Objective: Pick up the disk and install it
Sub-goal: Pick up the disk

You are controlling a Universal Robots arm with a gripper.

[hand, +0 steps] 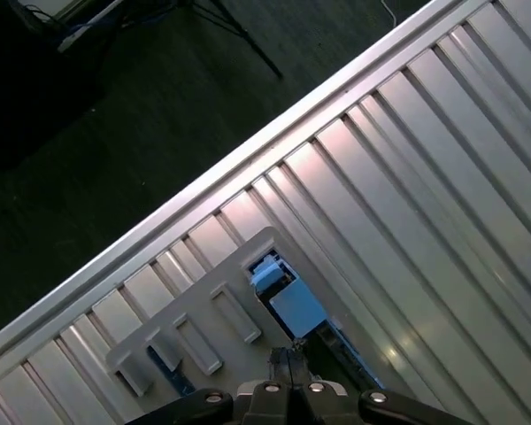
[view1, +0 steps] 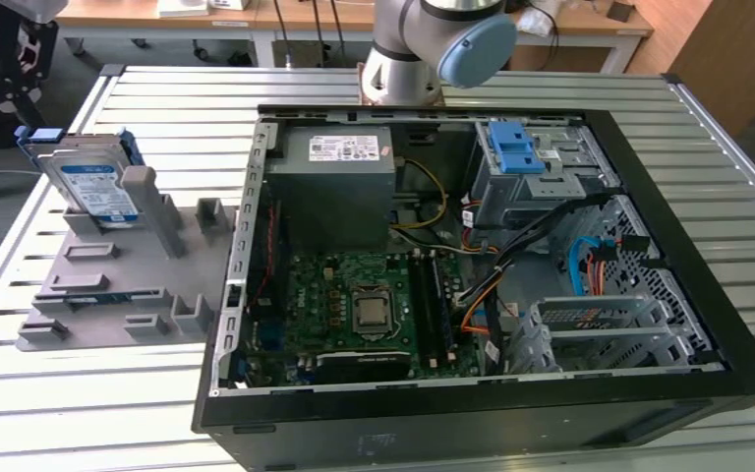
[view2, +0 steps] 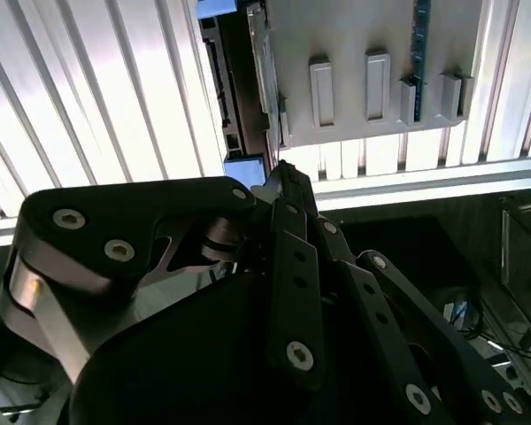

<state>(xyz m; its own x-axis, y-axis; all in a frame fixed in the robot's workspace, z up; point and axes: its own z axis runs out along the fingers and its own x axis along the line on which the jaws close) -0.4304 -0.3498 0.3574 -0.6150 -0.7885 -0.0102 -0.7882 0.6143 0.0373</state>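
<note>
Hand (hand: 288, 361), fingers drawn together and holding nothing, hangs above the grey holder (hand: 195, 305), where the disk (hand: 292, 308) stands on edge in the holder's end slot, its long edge running along the holder's side, just off my fingertips.

One disk (view1: 97, 187), one fixture (view1: 105, 295), one computer case (view1: 483, 418)

An open black computer case (view1: 483, 425) lay on the slatted metal surface (view1: 89, 393). Inside the case sat a grey power-supply box (view1: 338, 187), a green motherboard (view1: 338, 305) and a metal cage topped with light-blue tabs (view1: 514, 147). Just beside the case stood a grey slotted fixture (view1: 115, 290).
</note>
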